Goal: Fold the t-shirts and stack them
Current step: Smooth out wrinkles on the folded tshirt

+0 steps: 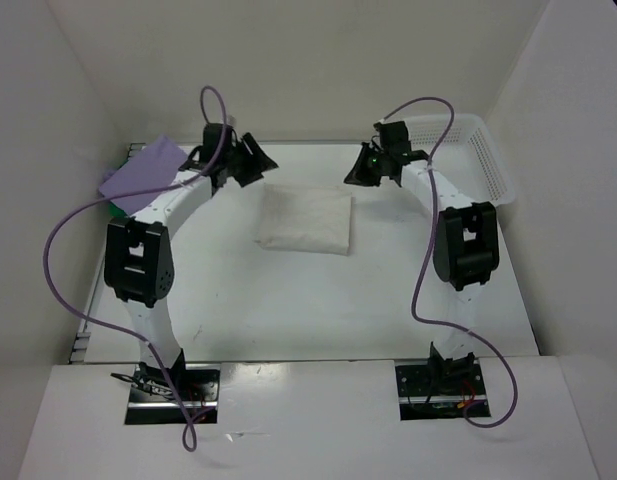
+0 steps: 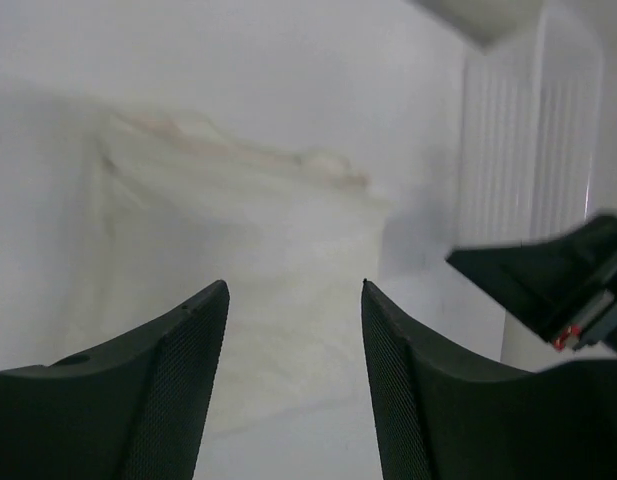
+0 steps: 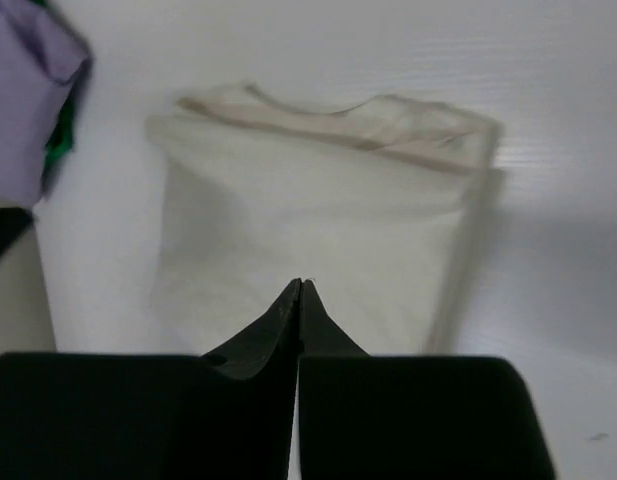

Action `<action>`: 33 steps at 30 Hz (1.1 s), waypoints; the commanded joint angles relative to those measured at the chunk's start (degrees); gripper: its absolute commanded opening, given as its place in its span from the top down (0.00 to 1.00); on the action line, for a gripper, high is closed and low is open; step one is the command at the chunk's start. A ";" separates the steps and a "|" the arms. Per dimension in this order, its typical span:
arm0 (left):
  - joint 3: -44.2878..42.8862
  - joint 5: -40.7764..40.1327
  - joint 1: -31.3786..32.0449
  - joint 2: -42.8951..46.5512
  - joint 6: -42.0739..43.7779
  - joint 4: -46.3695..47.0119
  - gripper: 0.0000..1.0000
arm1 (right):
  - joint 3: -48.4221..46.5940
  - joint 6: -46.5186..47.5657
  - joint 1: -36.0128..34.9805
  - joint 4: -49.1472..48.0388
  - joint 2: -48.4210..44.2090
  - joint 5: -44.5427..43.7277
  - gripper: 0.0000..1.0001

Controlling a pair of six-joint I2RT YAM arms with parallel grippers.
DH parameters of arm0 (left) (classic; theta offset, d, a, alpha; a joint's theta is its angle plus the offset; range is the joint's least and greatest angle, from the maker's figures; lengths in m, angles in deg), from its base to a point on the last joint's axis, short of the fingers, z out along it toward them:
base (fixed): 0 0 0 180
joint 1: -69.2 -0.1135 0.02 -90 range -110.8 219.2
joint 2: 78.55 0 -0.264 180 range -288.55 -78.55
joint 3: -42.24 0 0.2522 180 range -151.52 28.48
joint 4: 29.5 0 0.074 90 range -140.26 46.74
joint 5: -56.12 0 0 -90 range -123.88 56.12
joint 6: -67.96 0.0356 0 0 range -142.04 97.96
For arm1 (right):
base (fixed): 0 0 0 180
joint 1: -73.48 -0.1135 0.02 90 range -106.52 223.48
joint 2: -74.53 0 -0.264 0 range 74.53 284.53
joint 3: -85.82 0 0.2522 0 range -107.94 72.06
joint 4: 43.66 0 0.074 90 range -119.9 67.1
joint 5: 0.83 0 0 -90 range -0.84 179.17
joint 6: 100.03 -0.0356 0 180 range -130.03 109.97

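Shirts first: the white shirt lay folded into a tidy rectangle near the middle of the table, flat and on its own, well apart from the other two. From my right wrist I saw a faintly tan collar band running along the edge of it farthest from that camera. The purple shirt sat at the far left corner of the table, and only a sliver of the green shirt showed from under it at the left edge, so the purple one was on top. My left gripper was near the far left corner of the white shirt, its fingers spread apart with nothing between them. The white cloth showed plainly through the gap. My right gripper was near the far right corner of the same shirt, its fingers pressed together tip to tip, pinching nothing, and pointing toward the cloth. Neither gripper touched the fabric. From the left wrist, the dark tip of the right gripper came into view at the right side, in front of the ribbed wall of the basket. That white basket stood at the far right corner of the table, just beyond my right arm. A purple cable looped out from each arm down to its base at the near edge.
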 commanded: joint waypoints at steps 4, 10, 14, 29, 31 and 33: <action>16.71 7.00 7.19 0.50 -2.09 8.24 0.39 | 12.55 -4.76 -10.13 -10.54 -3.67 9.98 1.00; 27.53 3.14 7.19 0.86 -0.78 11.58 0.39 | 26.01 -6.16 -10.66 -15.83 -3.68 5.51 1.00; 32.44 2.60 6.66 0.32 -0.24 11.58 0.39 | 32.15 -5.55 -10.66 -16.71 -3.85 4.79 1.00; 41.42 -0.91 3.24 23.81 0.99 4.55 0.11 | 7.94 -1.59 -8.99 -8.02 3.77 10.23 0.87; 42.04 -0.21 2.53 21.44 2.56 5.25 0.07 | 1.43 -2.12 -7.86 -7.49 10.54 11.72 0.90; 42.04 0.41 1.13 18.36 3.70 5.87 0.06 | -3.84 -3.43 -7.33 -7.49 16.06 11.73 0.92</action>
